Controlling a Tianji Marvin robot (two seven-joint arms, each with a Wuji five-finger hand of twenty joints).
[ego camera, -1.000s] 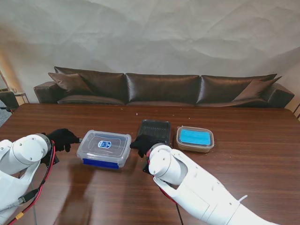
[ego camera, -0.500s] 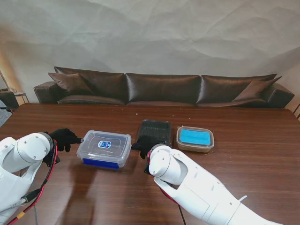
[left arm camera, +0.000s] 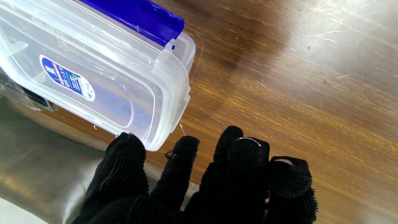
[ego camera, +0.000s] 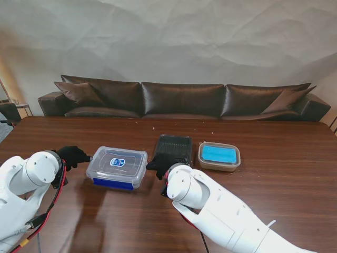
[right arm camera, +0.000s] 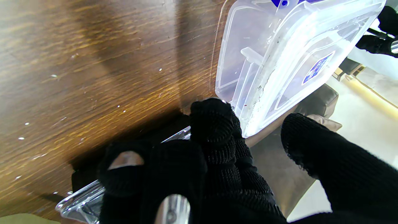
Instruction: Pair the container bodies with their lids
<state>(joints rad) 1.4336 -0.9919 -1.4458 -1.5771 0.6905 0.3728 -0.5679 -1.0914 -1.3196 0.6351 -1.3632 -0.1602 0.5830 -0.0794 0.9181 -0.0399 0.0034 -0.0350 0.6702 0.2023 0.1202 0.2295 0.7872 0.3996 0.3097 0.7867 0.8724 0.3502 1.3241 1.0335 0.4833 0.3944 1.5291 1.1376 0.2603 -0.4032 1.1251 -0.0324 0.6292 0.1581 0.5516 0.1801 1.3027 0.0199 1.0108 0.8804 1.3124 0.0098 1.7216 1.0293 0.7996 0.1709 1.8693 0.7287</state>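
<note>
Wooden table [ego camera: 274, 174]: clear lidded box [ego camera: 117, 166], black tray [ego camera: 174, 147], blue-lidded container [ego camera: 219, 156].

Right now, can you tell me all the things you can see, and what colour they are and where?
Clear box: one, see-through with a blue clip and a blue sticker on its lid, lid on, on the table toward the left.
Black tray: one, dark, on the table at the middle, just right of the clear box.
Blue-lid container: one, clear body under a light blue lid, right of the black tray.
Table: one, dark brown wood.
Sofa: one, dark brown, behind the table.
Left hand: one, black glove, at the clear box's left end.
Right hand: one, black glove, between the clear box and the black tray.
</note>
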